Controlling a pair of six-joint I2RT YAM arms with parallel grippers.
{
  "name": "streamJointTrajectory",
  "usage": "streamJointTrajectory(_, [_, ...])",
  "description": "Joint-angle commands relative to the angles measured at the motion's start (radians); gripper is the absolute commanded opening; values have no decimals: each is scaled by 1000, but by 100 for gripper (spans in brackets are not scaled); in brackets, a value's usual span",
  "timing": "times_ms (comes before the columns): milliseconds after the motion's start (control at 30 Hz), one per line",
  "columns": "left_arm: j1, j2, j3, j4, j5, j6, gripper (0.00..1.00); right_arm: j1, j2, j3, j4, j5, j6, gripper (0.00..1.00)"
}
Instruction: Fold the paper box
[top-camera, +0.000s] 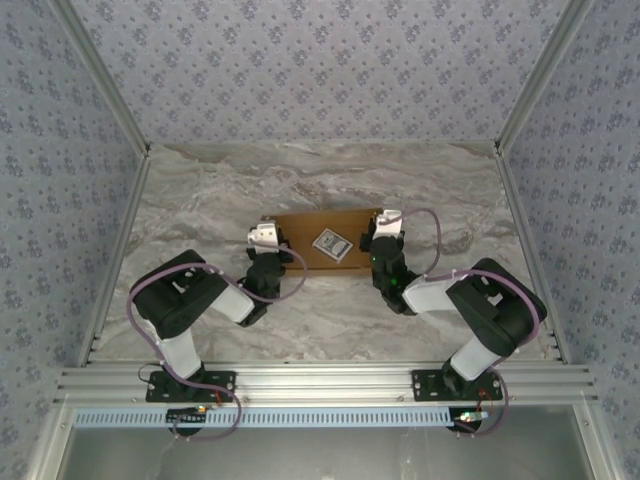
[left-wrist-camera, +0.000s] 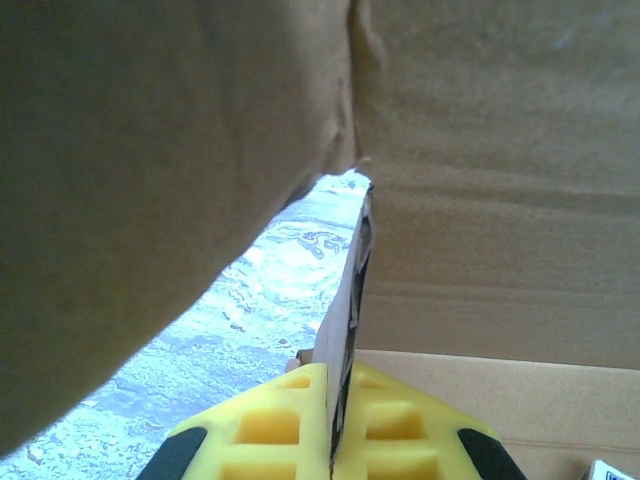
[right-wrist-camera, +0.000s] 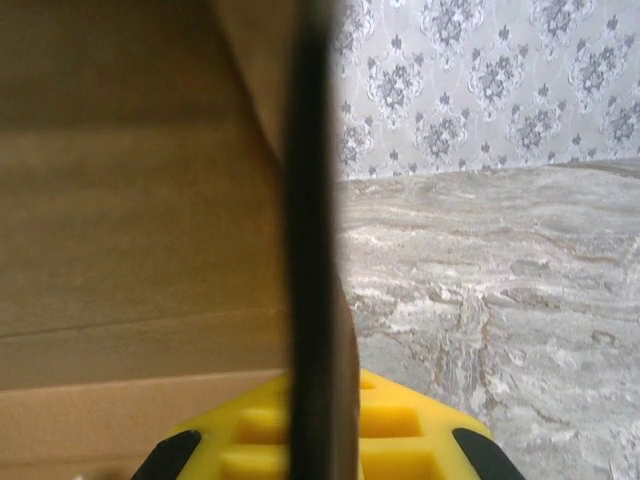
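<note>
Overhead I see a small card (top-camera: 332, 245) on the paper box (top-camera: 300, 235); my wrist cameras show left gripper (left-wrist-camera: 330, 400) and right gripper (right-wrist-camera: 320, 400) clamped on its walls.

Yellow fingers (left-wrist-camera: 270, 428) of the left gripper (left-wrist-camera: 338, 415) pinch an upright flap of the plain brown cardboard paper box (left-wrist-camera: 500, 180), grey marbled bench (left-wrist-camera: 270, 270) beyond.

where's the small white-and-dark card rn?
Top external view: the small white-and-dark card lies on the flat brown cardboard box mid-table, between the jaws of the left gripper and the right gripper.
</note>
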Motion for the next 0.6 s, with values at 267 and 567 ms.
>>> streamJointTrajectory(267, [-9, 81, -47, 31, -31, 132, 0, 2, -60, -23, -304, 87, 62, 16])
streamJointTrajectory(567, [-9, 58, -36, 5, -35, 139, 0, -1, -148, -41, -363, 71, 57, 31])
